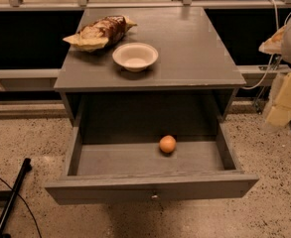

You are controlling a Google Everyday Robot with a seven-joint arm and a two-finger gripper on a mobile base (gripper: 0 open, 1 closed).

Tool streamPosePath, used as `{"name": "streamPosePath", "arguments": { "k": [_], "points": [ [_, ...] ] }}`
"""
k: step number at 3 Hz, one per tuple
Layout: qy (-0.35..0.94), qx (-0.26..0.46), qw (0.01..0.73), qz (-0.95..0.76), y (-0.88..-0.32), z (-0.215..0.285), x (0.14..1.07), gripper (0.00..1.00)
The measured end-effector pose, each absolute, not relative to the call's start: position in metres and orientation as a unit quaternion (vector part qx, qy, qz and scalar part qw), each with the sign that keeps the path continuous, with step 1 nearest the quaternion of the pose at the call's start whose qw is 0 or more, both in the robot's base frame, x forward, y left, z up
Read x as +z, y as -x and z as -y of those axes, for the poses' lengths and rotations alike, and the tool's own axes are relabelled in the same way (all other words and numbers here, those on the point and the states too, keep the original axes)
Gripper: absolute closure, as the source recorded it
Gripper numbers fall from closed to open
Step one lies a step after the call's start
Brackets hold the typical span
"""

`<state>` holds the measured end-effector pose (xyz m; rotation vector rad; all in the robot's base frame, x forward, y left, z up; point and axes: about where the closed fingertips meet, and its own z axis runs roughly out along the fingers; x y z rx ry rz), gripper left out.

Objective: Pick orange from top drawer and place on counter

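The orange (167, 144) lies inside the open top drawer (150, 186), a little right of centre, towards the back of the drawer floor. The drawer is pulled far out, with a small knob at the centre of its front panel. The counter (194, 48) is the flat grey top of the cabinet above it. My gripper (284, 100) hangs at the right edge of the view, beside the cabinet and about level with the counter's front edge, well right of and above the orange. It holds nothing that I can see.
A white bowl (135, 56) stands on the counter near its front left. A crumpled snack bag (100, 32) lies behind it at the back left. A black pole (13, 195) and a cable lie on the speckled floor at the lower left. A railing runs behind the cabinet.
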<state>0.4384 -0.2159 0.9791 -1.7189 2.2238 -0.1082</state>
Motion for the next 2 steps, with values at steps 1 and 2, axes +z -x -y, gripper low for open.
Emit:
{"name": "streamPosePath", "arguments": {
  "k": [1, 2],
  "points": [
    [0.603, -0.038, 0.164, -0.78, -0.438, 0.216, 0.979, 0.0],
    [0.621, 0.0, 0.201, -0.758, -0.453, 0.197, 0.965, 0.0]
  ]
}}
